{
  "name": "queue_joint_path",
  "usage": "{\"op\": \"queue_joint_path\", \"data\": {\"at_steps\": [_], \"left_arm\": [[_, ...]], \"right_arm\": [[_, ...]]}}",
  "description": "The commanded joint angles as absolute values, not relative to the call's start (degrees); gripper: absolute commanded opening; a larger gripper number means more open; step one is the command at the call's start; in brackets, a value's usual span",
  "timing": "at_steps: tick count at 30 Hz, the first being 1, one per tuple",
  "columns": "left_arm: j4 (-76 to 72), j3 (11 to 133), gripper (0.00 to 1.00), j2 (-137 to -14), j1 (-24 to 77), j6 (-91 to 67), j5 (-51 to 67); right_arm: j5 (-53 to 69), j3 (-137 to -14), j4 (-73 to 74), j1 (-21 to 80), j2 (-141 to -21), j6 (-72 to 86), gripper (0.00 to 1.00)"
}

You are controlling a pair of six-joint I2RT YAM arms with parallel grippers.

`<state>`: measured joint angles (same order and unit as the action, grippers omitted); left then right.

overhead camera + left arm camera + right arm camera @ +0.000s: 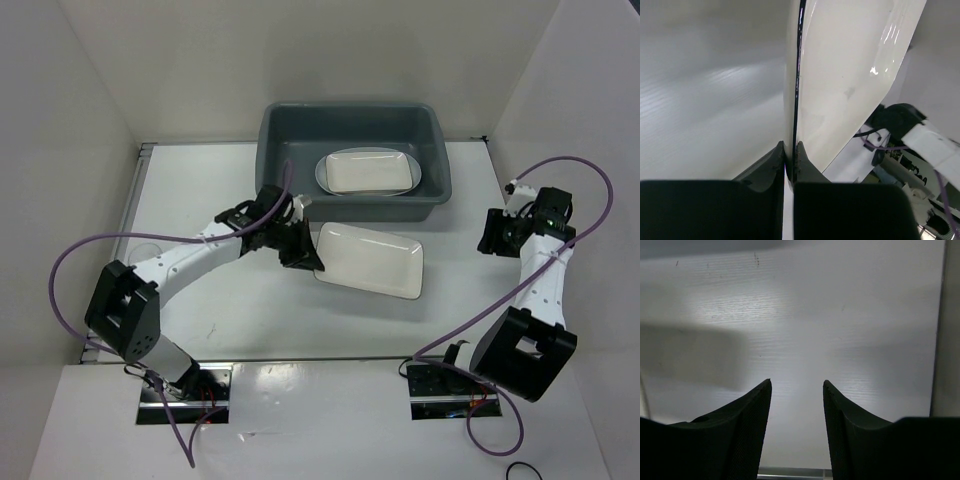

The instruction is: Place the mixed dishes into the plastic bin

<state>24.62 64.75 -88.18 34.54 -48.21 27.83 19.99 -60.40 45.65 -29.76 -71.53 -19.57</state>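
The cream plate (372, 262) is in the middle of the top view, just below the grey bin (270, 150). The left gripper (312, 258) pinches its left edge, and the wrist view shows the jaws closed tight on the thin rim, probably to carry it over the bin's near wall. A second plate (367, 172) already lies inside the bin. At the right edge, the right gripper (497, 232) hangs parted and empty over the worktop (230, 300), out of the way.

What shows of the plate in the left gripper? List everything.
The cream plate is a glossy rounded rectangle with a raised rim, ceramic by its look. The left gripper is shut on its left short edge. It lies near-flat just in front of the grey bin, outside it. Whether it touches the table is unclear.
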Motion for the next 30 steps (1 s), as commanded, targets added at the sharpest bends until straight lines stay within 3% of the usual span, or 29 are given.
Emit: {"op": "queue_joint_path", "data": {"at_steps": [1,9,14,20,21,30], "left_arm": [[15.47,75.56,0.0,-84.98,33.66,-49.66,39.11],[16.79,85.68,0.0,-89.55,29.72,-50.19,42.28],[15.38,92.18,0.0,-95.17,26.46,-50.19,43.94],[18.19,105.1,0.0,-106.51,23.55,-47.99,45.61],[18.8,108.68,0.0,-109.39,23.55,-47.47,45.62],[27.85,132.42,0.0,-126.27,21.89,-44.83,44.57]], "right_arm": [[17.06,-60.03,42.54,-30.76,-71.1,-17.23,0.51],[15.12,-60.03,41.92,-31.29,-71.72,-15.82,0.56],[17.68,-60.73,43.33,-29.28,-73.65,-17.5,0.78],[18.65,-59.6,43.86,-29.27,-71.19,-22.06,0.86],[17.76,-59.59,43.86,-29.27,-71.71,-21.36,0.95],[13.36,-59.06,41.48,-29.27,-72.41,-19.95,0.99]]}}
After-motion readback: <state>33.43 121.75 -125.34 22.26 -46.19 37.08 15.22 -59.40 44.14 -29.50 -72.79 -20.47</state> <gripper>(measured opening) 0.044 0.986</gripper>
